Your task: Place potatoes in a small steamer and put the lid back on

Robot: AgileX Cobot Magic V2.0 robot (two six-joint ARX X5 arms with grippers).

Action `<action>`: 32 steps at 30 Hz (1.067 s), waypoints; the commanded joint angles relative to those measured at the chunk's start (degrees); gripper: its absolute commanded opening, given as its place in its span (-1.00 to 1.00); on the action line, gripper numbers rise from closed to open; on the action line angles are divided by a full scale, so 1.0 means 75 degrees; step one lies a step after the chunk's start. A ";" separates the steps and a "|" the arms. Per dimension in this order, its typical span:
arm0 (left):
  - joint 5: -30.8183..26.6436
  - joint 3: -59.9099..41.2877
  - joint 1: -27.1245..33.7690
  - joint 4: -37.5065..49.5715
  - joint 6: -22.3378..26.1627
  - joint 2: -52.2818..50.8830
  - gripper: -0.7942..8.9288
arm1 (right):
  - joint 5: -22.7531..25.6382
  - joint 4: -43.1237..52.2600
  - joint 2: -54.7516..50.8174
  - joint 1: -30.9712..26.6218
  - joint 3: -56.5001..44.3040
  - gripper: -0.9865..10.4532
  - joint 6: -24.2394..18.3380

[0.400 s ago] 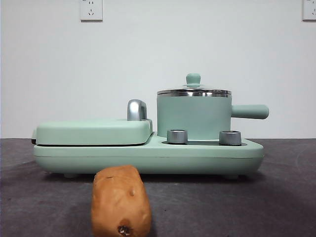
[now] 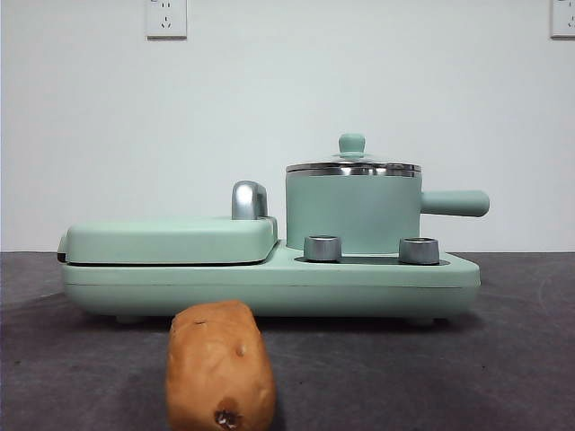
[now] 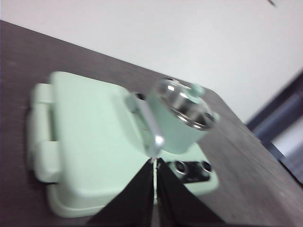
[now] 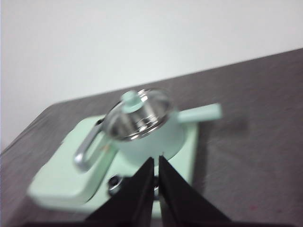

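The potato (image 2: pixel 220 368) lies on the dark surface (image 2: pixel 467 377) in front of the green cooker base (image 2: pixel 269 283), its long axis running toward the front camera, scarred end nearest. From the potato, the small steamer (image 2: pixel 352 214) stands at about one o'clock, up on the base, with its side handle sticking out toward three o'clock. The lid (image 2: pixel 352 165) still sits on the steamer's rim, knob up, so I'd judge the lid has to come off before the potato can go in.

Neither wrist view shows the potato; both look down over the cooker from well above and in front of it. The left hand (image 3: pixel 155 165) has its jaws pressed together and holds nothing; it hangs in front of the cooker, short of the flat griddle cover (image 3: pixel 90 137). The right hand (image 4: pixel 155 163) is likewise closed and empty, and it points straight at the steamer, the lid lying at twelve o'clock from its tips. By my reckoning the right hand is nearer the lid.
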 commanded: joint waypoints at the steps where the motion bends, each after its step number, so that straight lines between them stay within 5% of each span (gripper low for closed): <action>1: 0.0382 0.0484 -0.0020 0.0070 0.0245 0.0548 -0.82 | -0.0452 -0.0393 0.0455 0.0009 0.0653 -0.81 -0.0542; 8: 0.1355 0.1510 -0.0067 0.0067 0.0245 0.1947 -0.82 | -0.1320 -0.1253 0.1571 0.0009 0.1769 -0.81 -0.1789; 14: 0.1550 0.2448 -0.0358 -0.0108 0.0315 0.3002 -0.81 | -0.2407 -0.1300 0.2328 0.0009 0.2034 -0.81 -0.2017; 20: 0.1550 0.3220 -0.0676 -0.1014 0.1113 0.3675 -0.76 | -0.2451 -0.1332 0.2605 0.0009 0.2034 -0.81 -0.2113; 24: 0.1550 0.3465 -0.0871 -0.1256 0.1282 0.3960 -0.40 | -0.2448 -0.1329 0.2605 0.0009 0.2034 -0.80 -0.2124; 32: 0.1547 0.4004 -0.1396 -0.1437 0.1588 0.4674 0.07 | -0.2445 -0.1329 0.2605 0.0009 0.2034 -0.04 -0.2104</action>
